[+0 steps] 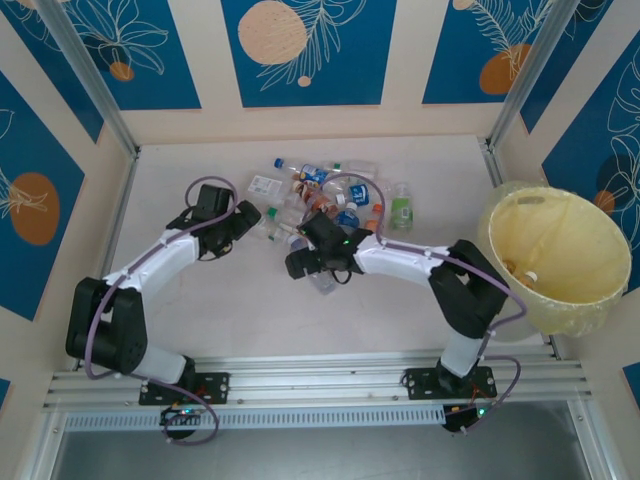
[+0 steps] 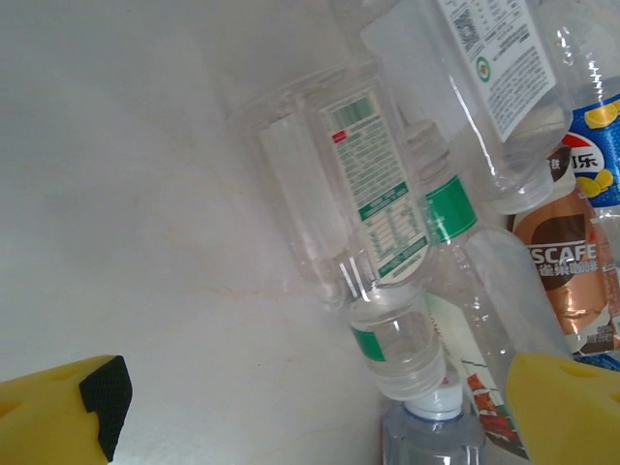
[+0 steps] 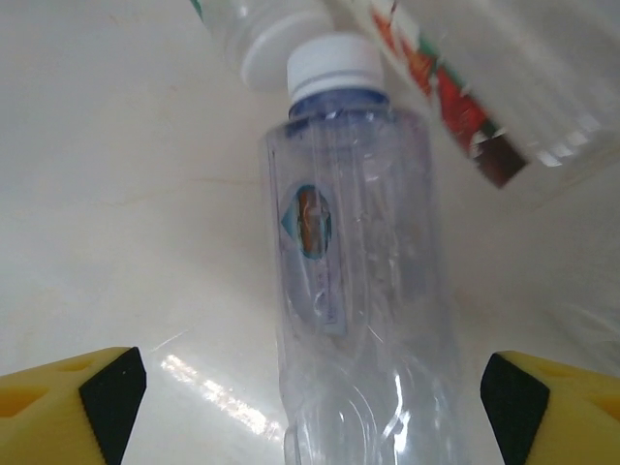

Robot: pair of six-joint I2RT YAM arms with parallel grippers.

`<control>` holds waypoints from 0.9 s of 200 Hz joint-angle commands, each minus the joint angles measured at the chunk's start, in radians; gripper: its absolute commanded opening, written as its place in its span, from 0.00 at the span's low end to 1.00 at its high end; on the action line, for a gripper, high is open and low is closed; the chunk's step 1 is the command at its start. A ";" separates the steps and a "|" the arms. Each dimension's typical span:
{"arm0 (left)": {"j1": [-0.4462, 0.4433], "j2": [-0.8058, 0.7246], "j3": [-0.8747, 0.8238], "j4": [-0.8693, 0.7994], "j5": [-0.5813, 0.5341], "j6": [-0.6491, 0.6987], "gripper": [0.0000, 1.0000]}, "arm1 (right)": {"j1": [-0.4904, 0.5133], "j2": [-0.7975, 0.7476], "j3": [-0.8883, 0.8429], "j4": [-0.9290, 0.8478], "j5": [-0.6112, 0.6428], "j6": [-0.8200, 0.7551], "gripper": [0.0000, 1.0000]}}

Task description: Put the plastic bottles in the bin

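Right gripper [image 3: 312, 392] spread wide astride the white-capped bottle [image 3: 354, 242], not yet clamped — light, thin-walled, slick, likely crushable; grip mid-body. Left gripper [image 2: 325, 397] gapes open too.

Cell surroundings, non-task
Pale cream matte counter [image 1: 260, 320] w/ faint yellowish streaks; blue wall panels w/ peach circles & white leaf outlines [image 1: 300, 50] at back & both sides; silver metal corner posts [image 1: 90, 80] L & R; ribbed silver rail [image 1: 320, 380] along near edge.
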 commanded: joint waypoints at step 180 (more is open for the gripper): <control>0.009 -0.165 -0.044 0.221 0.325 0.453 1.00 | 0.045 -0.151 -0.019 0.062 0.164 -0.131 0.48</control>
